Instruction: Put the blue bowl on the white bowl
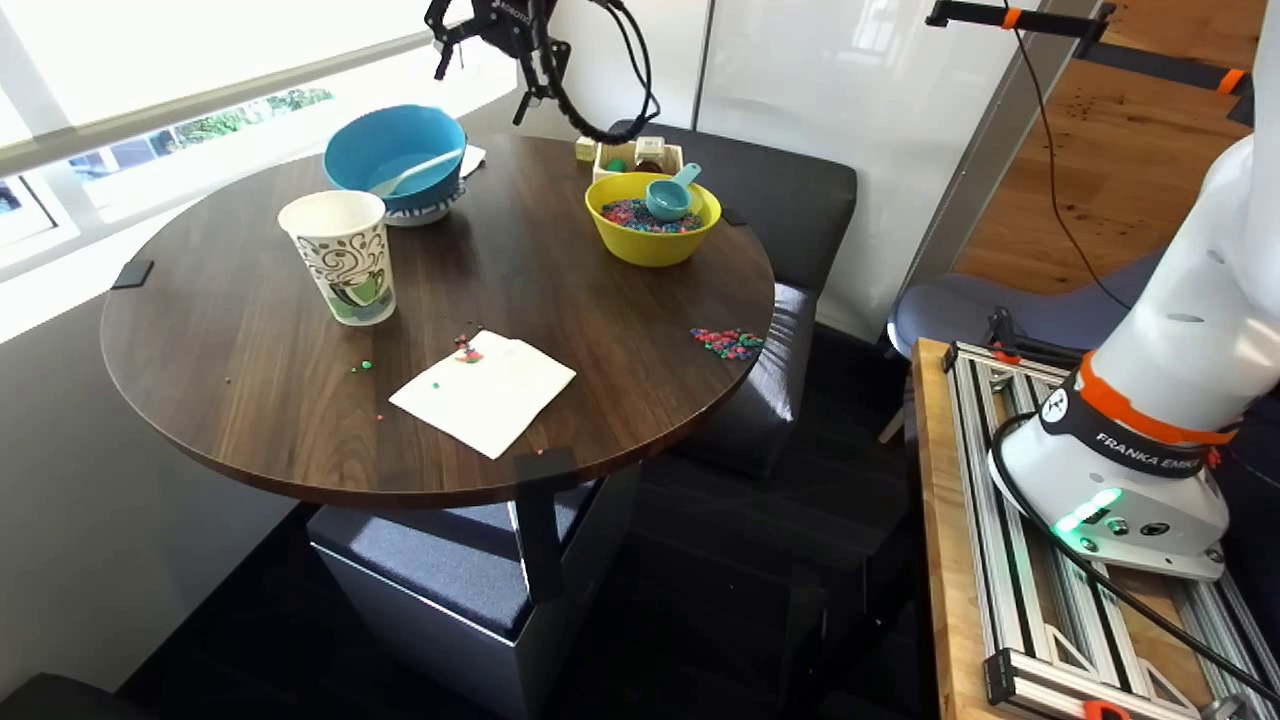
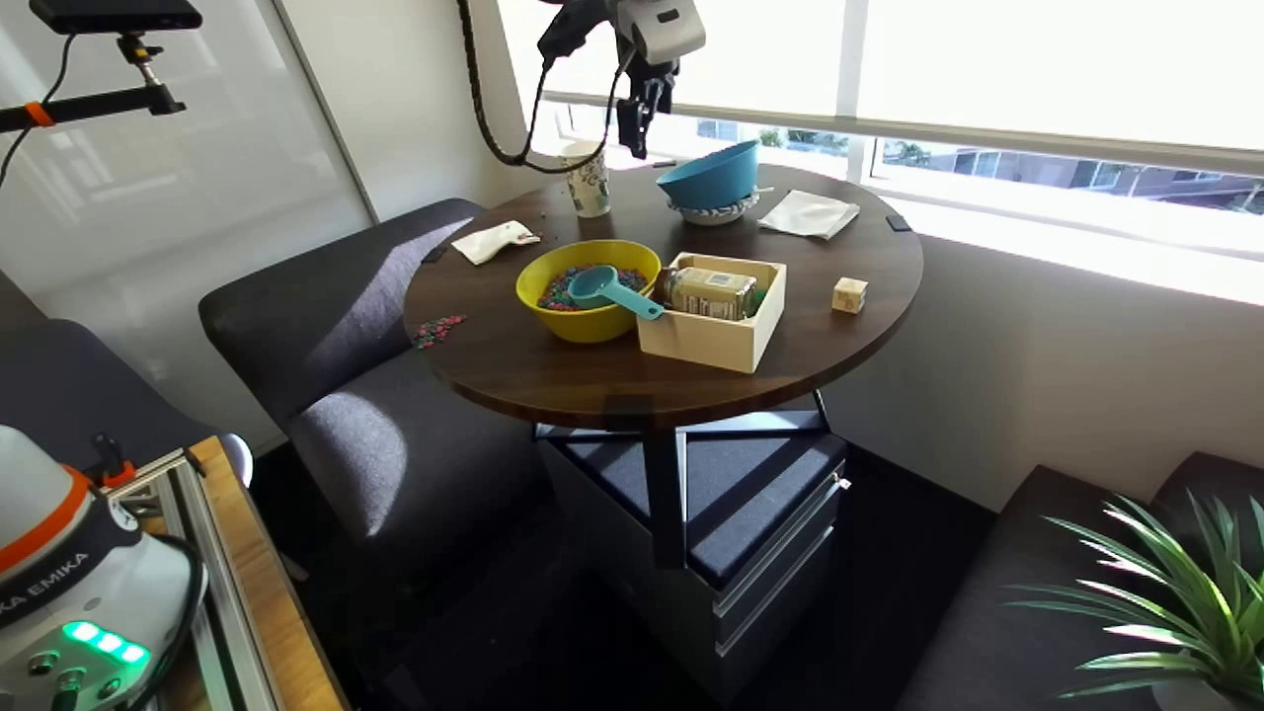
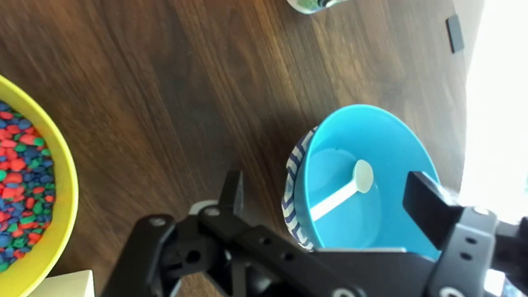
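Above the table [image 1: 520, 270], the gripper [image 3: 324, 185] stands clear of the blue bowl [image 2: 713, 181], jaws spread wide, holding nothing. The blue bowl rests tilted on the white bowl [image 2: 713, 213], lower than the jaws and off-centre, rightward in the wrist view. Placement appears complete; retreat upward, clear of the raised rim.

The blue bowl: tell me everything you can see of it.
The blue bowl is round, plain turquoise and plastic-looking, with smooth walls and a flat round floor. It rests tilted on the white bowl, on the round table. A white spoon lies inside, its handle reaching toward the rim. The open gripper hangs apart from it.
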Controlling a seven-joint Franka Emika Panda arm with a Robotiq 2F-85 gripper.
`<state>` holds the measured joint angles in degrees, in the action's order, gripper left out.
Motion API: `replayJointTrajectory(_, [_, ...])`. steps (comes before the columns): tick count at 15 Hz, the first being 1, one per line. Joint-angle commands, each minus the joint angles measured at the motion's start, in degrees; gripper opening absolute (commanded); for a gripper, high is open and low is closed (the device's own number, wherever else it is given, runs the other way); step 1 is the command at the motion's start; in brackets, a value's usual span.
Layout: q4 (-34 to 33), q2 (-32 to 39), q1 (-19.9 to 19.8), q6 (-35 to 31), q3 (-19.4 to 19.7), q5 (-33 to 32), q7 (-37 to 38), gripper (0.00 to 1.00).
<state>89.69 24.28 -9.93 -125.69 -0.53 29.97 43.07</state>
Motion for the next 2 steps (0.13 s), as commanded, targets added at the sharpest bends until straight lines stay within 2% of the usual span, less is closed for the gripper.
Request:
replayJointTrajectory(1, [0.06, -0.55, 0.71, 0.84, 1.71, 1.18, -1.54, 1.00])
replayJointTrajectory(2, [-0.02, -0.63, 0.71, 0.83, 2.01, 1.13, -1.51, 1.00])
